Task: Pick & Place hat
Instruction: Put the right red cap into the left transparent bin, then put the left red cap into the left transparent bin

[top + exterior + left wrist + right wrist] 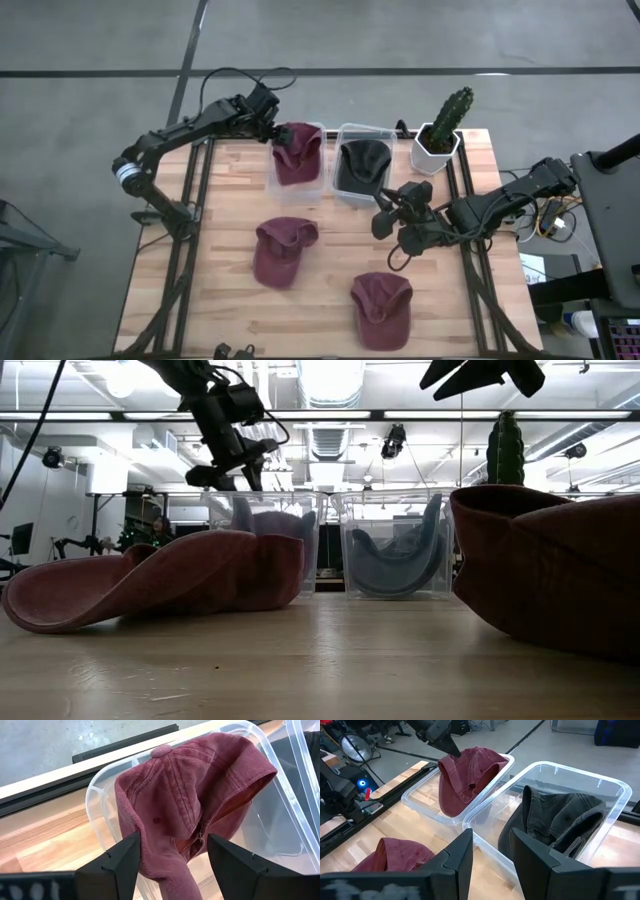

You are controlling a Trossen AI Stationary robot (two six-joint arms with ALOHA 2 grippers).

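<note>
A maroon cap (297,155) sits in the left clear bin (100,795), crown up and leaning over the bin's rim. My left gripper (278,132) is open just above it. In the left wrist view its fingers stand on either side of the cap's lower edge (165,870). A dark grey cap (360,165) lies crumpled in the right clear bin (600,777). My right gripper (492,857) is open and hovers above the table on the near side of that bin. Two more maroon caps (283,250) (381,305) rest on the tabletop. My left gripper (172,865) is open astride the cap in the bin, coming from above and from the table's left. One finger (120,860) lies close against the cap's side edge (142,840). I cannot tell whether it touches the cap.
A cactus in a white pot (438,140) stands at the far right corner, beside the right bin. The two bins stand side by side at the far edge. Bare wood shows on the table's left and near-left parts. My right arm (480,210) reaches in from the right edge.
</note>
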